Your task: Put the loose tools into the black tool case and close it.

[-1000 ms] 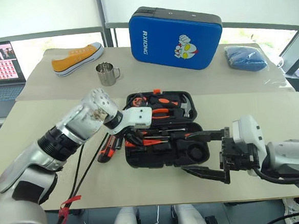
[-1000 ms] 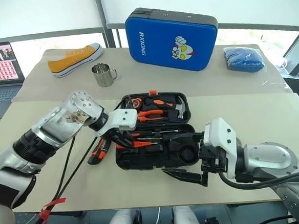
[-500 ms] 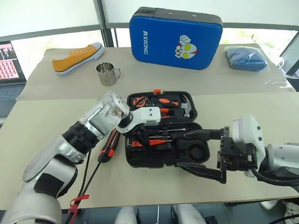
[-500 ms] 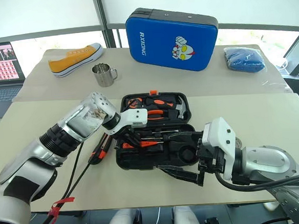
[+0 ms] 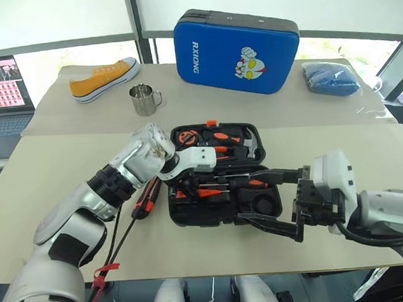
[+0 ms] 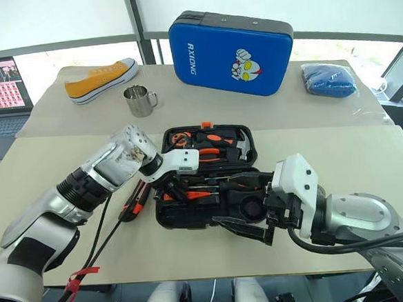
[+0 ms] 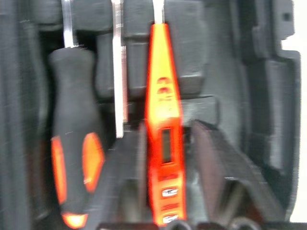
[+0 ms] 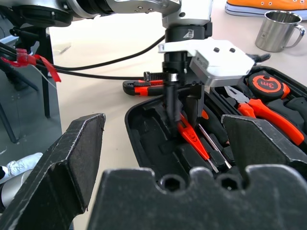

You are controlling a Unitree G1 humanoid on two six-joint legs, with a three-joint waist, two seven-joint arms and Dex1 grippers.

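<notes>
Orange plastic sits between my left fingers [image 7: 211,163]: the slim tester screwdriver [image 7: 163,143] lies in its slot in the black tool case [image 5: 213,216], and my left gripper [image 5: 183,188] straddles it with the fingers parted on either side, so I read the grip as loosened rather than clenched, though I cannot tell whether a pad touches it. Just beside the tester in the same half lies an orange-and-black-handled screwdriver [image 7: 72,158], its shaft pointing away from my wrist, with another thin metal shaft between the two. Outside the case, just off my left wrist on the table [image 5: 64,167], lie the utility knife [image 8: 144,87] and another dark, orange-marked handle that I cannot make out. My right gripper [image 5: 270,198] hovers at the case's near right corner with its fingers spread wide, holding nothing. In the lid half beyond my left gripper sit orange-handled pliers [image 8: 268,111], a hammer [image 5: 251,142] and a round black tape measure [image 8: 266,85] marked "3m". Farther off stands a blue zip case [image 5: 237,50] with "RXIONG" in white letters and a cartoon figure, a steel mug [image 5: 144,100], a yellow sneaker [image 5: 105,79], a blue cloth bundle [image 5: 330,78] and a laptop [image 5: 2,96].
</notes>
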